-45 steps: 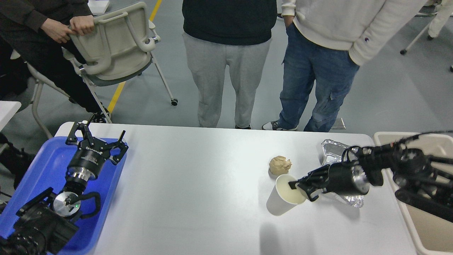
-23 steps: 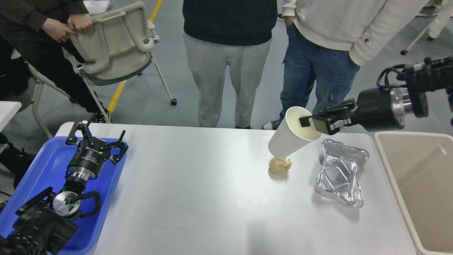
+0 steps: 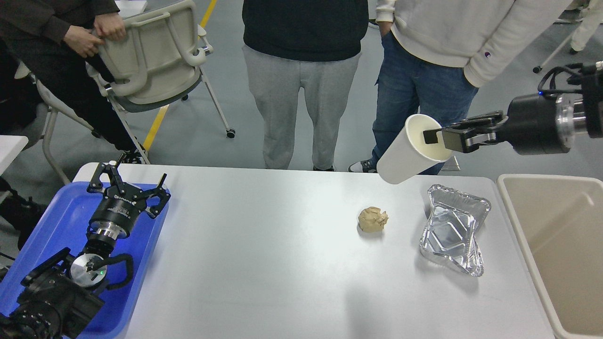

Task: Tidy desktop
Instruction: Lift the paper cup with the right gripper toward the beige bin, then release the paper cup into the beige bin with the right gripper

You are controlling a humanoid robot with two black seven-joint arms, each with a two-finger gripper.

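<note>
The white desktop (image 3: 264,263) fills the lower view. My right gripper (image 3: 440,137) is shut on the rim of a white paper cup (image 3: 405,157) and holds it tilted in the air above the table's far right edge. A crumpled brown paper ball (image 3: 372,219) lies on the desktop right of centre. A crushed foil tray (image 3: 453,229) lies to its right. My left gripper (image 3: 128,181) is open and empty over the blue tray (image 3: 56,221) at the left.
A beige bin (image 3: 560,245) stands at the desktop's right end. Two people (image 3: 306,70) stand just behind the far edge. A beige chair (image 3: 150,56), held by a seated person, is at the back left.
My right gripper has lifted the paper cup from the desktop, up and to the right, away from the paper ball. The left arm has not moved.
</note>
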